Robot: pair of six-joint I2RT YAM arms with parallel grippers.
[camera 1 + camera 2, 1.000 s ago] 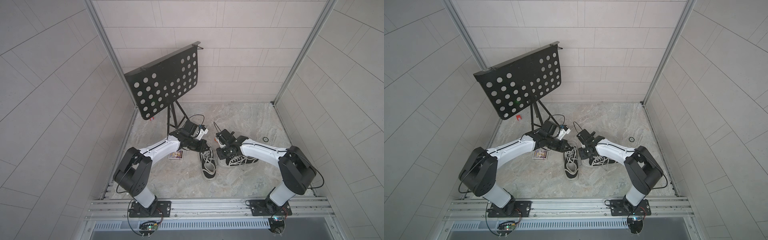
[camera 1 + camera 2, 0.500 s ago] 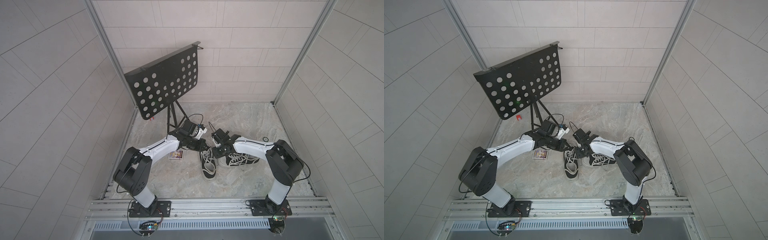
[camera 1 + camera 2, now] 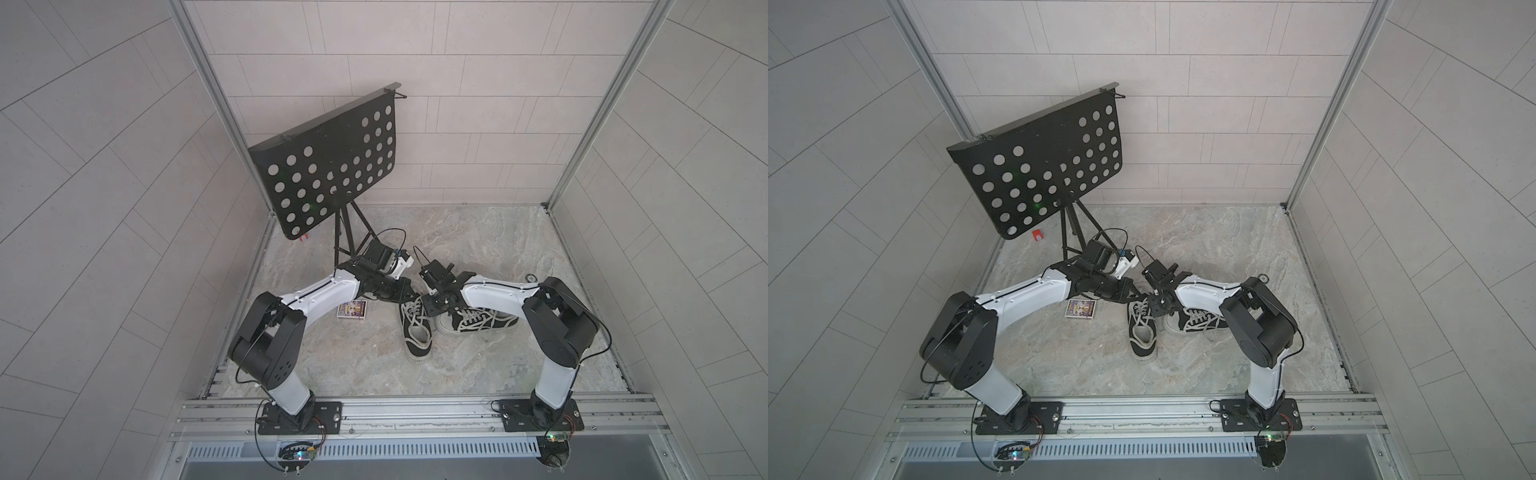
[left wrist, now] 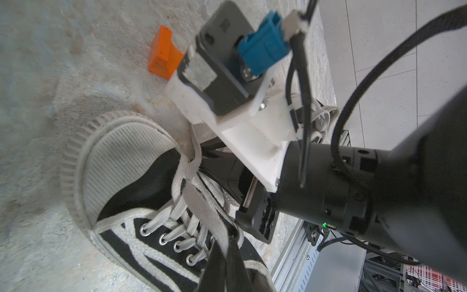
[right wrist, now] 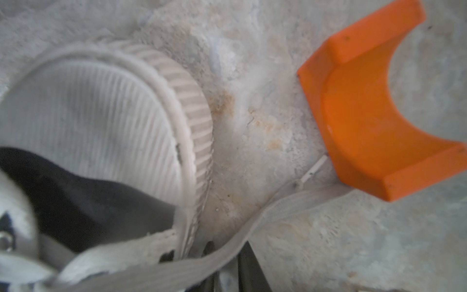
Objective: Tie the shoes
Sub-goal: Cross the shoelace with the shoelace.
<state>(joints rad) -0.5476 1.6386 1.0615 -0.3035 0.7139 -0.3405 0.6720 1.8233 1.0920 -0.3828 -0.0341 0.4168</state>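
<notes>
My left claw (image 4: 225, 252) is pressed together on a lace (image 4: 199, 202) of the shoes (image 3: 417, 332), which lie in the middle of the worktop (image 3: 478, 232). Whether the right claw (image 5: 227, 252) pinches the other lace (image 5: 252, 222), I cannot tell. I would draw the ends apart slowly and low. An orange block (image 5: 366, 113) lies near the toe (image 5: 101, 113), and the stand legs (image 3: 345, 232) are behind.

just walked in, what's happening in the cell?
Both arms are working on one black canvas sneaker with an off-white toe cap; its twin lies beside it. The left gripper is shut on a whitish flat lace running up from the eyelets. The right gripper sits near the toe with another lace stretch draped across it; whether it has pinched it is unclear. No finished bow shows on this shoe yet.
</notes>
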